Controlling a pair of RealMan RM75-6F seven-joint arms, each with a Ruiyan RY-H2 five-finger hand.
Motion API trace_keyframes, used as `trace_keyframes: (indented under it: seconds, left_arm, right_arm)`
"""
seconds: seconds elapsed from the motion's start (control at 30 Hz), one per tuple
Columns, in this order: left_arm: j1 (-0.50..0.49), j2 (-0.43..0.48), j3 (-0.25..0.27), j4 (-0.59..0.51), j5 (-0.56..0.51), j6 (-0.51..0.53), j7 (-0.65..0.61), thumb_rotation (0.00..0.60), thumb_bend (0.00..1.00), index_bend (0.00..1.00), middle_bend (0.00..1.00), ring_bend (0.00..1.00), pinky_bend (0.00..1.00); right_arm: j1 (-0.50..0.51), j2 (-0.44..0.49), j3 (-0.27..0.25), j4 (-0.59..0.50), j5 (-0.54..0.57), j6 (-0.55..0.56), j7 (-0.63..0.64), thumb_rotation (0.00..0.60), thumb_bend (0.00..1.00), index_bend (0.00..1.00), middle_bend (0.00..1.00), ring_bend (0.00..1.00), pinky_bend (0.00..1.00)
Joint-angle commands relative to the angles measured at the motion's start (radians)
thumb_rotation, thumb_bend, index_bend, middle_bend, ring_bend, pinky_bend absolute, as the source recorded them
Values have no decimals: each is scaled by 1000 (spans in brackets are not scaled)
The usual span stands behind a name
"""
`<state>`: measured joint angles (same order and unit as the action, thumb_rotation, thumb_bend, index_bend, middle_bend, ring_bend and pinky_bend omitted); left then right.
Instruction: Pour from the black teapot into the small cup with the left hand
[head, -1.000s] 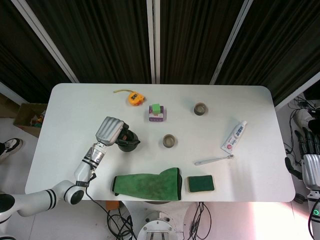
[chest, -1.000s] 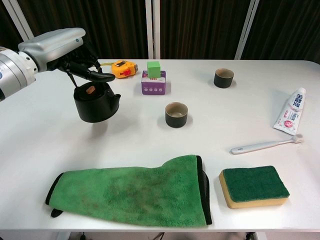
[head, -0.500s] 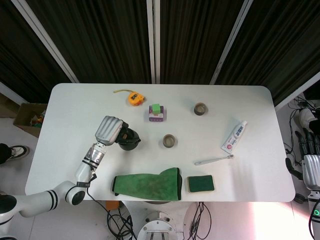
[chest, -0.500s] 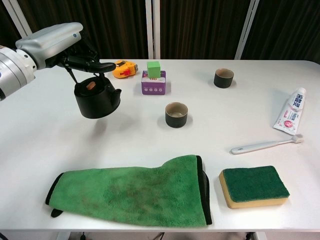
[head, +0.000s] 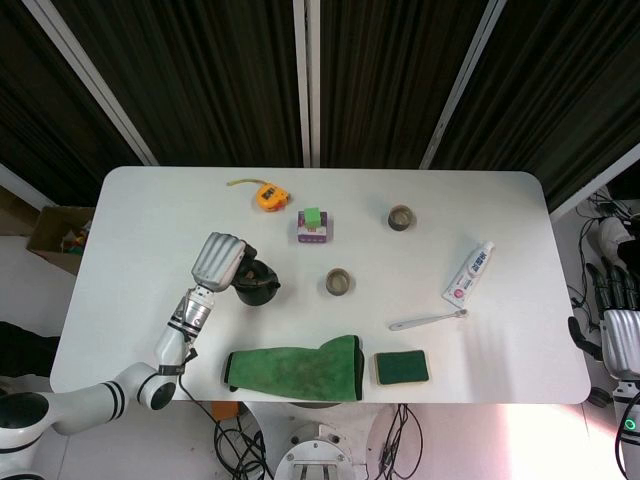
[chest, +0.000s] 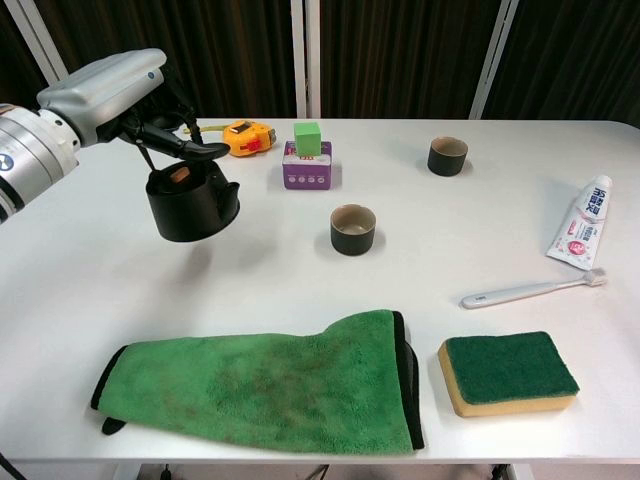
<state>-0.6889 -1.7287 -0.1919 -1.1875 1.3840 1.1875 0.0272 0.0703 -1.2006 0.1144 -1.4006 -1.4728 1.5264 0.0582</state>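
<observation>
The black teapot (chest: 190, 203) hangs just above the table at the left, and its shadow falls on the white top below it. My left hand (chest: 120, 85) grips its handle from above, fingers curled over the lid; from the head view the hand (head: 220, 260) covers part of the teapot (head: 258, 287). The small brown cup (chest: 352, 228) stands upright to the right of the teapot, about a hand's width from it, also visible in the head view (head: 339, 282). My right hand (head: 618, 330) hangs off the table's right edge, fingers straight and holding nothing.
A second dark cup (chest: 447, 156) stands at the back right. A purple box with a green cube (chest: 307, 158) and a yellow tape measure (chest: 244, 137) lie behind the teapot. A green cloth (chest: 270, 378), sponge (chest: 508, 371), toothbrush (chest: 530, 291) and toothpaste tube (chest: 580, 236) lie nearer.
The teapot has lifted a little and wobbled in my left hand's grip, staying in about the same place. The right hand has not moved.
</observation>
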Motion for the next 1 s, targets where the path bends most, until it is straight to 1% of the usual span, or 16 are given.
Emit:
trace_keyframes:
  seconds: [0.03, 0.2, 0.4, 0.7, 0.77, 0.9, 1.0]
  left_arm:
    - [1, -3, -2, 3, 1, 3, -3, 362, 155, 1000, 1000, 924, 753]
    - [3, -6, -2, 6, 6, 6, -14, 380, 158, 1000, 1000, 927, 755]
    - [4, -13, -3, 15, 11, 11, -21, 441, 171, 1000, 1000, 929, 757]
    - [5, -17, -7, 22, 16, 19, -27, 483, 208, 1000, 1000, 931, 758]
    - [4, -18, -8, 24, 17, 20, -23, 491, 210, 1000, 1000, 932, 758]
    - [-3, -32, -9, 39, 25, 27, 4, 535, 212, 1000, 1000, 932, 758]
    - [-11, -44, -13, 42, 25, 23, 17, 542, 212, 1000, 1000, 933, 758]
  right_arm:
    - [0, -1, 0, 2, -1, 0, 0, 600, 335, 0, 0, 0, 0]
    - [0, -3, -2, 5, 0, 0, 2, 600, 335, 0, 0, 0, 0]
    - [0, -3, -3, 6, -1, -1, 2, 600, 335, 0, 0, 0, 0]
    - [1, -4, -4, 6, 0, -6, 2, 600, 335, 0, 0, 0, 0]
    - [2, -4, -4, 6, 0, -7, 2, 600, 335, 0, 0, 0, 0]
    - [3, -3, -3, 7, 4, -10, 5, 600, 334, 0, 0, 0, 0]
    - [2, -3, -3, 7, 4, -10, 6, 600, 335, 0, 0, 0, 0]
